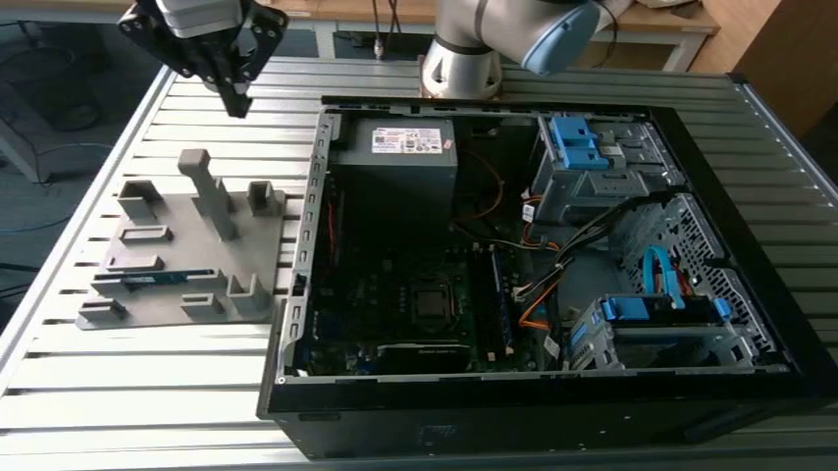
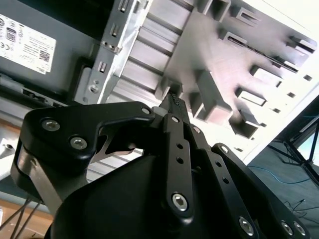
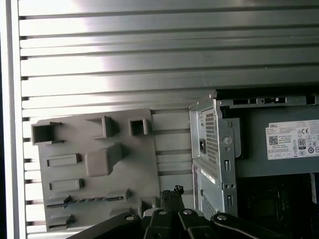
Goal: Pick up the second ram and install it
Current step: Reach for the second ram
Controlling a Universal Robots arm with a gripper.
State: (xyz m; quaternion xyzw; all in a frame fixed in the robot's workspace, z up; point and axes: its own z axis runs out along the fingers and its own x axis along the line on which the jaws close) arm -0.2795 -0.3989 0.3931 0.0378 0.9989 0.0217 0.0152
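Note:
The second ram [image 1: 157, 280] stands on its long edge in a slot of the grey plastic fixture [image 1: 183, 245], near the fixture's near end on the exterior view's left. It is a thin dark stick with a blue-and-white label. In the first wrist view the ram [image 3: 92, 200] is a dark strip in the fixture [image 3: 99, 164]. My gripper [image 1: 237, 101] hangs well above the slatted table, beyond the fixture's far end and apart from the ram. Its black fingers are shut together with nothing between them, as both wrist views show [image 2: 174, 101] [image 3: 172, 191].
An open computer case [image 1: 308, 245] lies right of the fixture, with a power supply [image 1: 399, 147], motherboard [image 1: 419, 294], cables and blue drive brackets [image 1: 576, 142] inside. The fixture has an upright post [image 1: 210, 191]. The arm's base [image 1: 461, 69] stands behind the case.

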